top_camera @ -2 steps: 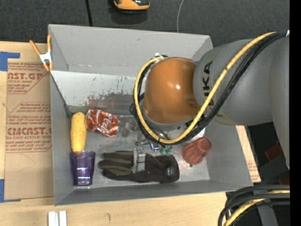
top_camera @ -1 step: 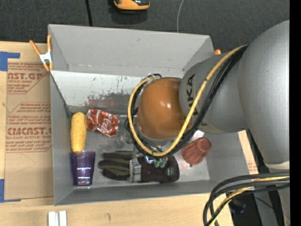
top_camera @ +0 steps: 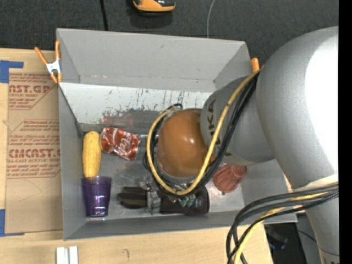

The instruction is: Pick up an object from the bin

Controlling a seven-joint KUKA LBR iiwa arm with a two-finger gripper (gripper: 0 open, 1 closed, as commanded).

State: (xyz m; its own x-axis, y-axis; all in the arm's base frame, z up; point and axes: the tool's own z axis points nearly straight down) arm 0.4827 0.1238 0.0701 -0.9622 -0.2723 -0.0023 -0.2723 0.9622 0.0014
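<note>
My gripper (top_camera: 181, 203) is low in the bin near the front wall, mostly hidden under the arm's orange dome and cable loop. Just to its left lies a dark, flat thing (top_camera: 129, 197); whether the two touch I cannot tell. A purple plastic cup (top_camera: 96, 196) stands in the front left corner. Behind the cup, a yellow corn cob (top_camera: 91, 153) lies along the left wall. A crumpled red and white packet (top_camera: 120, 142) rests on the floor to the left of the dome. A pinkish-red lump (top_camera: 229, 177) lies to the right of the gripper, partly under the arm.
The arm comes in from the right and covers the right half of the bin. Its yellow and black cables loop round the dome. The back of the bin floor shows scratched bare metal.
</note>
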